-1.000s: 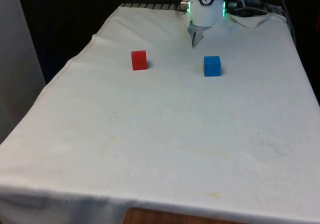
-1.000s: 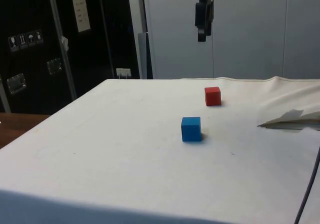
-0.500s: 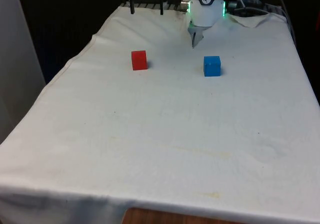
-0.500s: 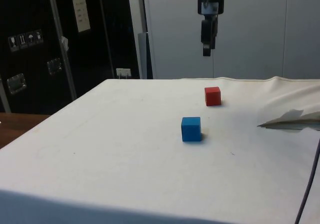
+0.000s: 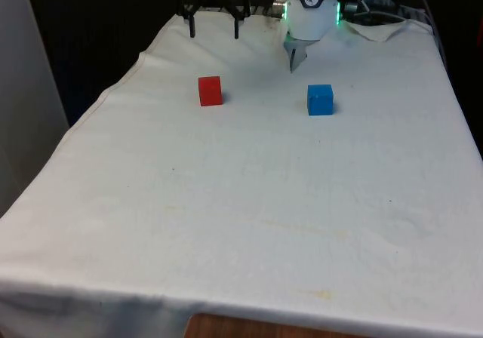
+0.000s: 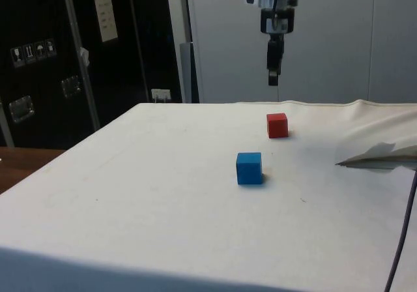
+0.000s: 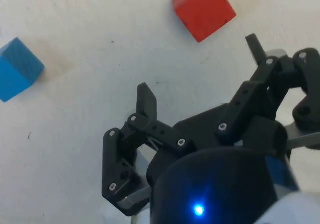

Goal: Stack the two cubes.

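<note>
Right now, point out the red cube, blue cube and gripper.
red cube point(image 5: 210, 91), front view, front face.
blue cube point(image 5: 320, 100), front view, front face.
gripper point(image 5: 213, 30), front view, midway between its fingertips, jaws apart.

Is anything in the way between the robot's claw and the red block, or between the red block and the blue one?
Nothing visible is in the way. The gripper hangs open in the air above the red cube, with only empty space between them. Between the red cube and the blue cube there is just bare white cloth.
</note>
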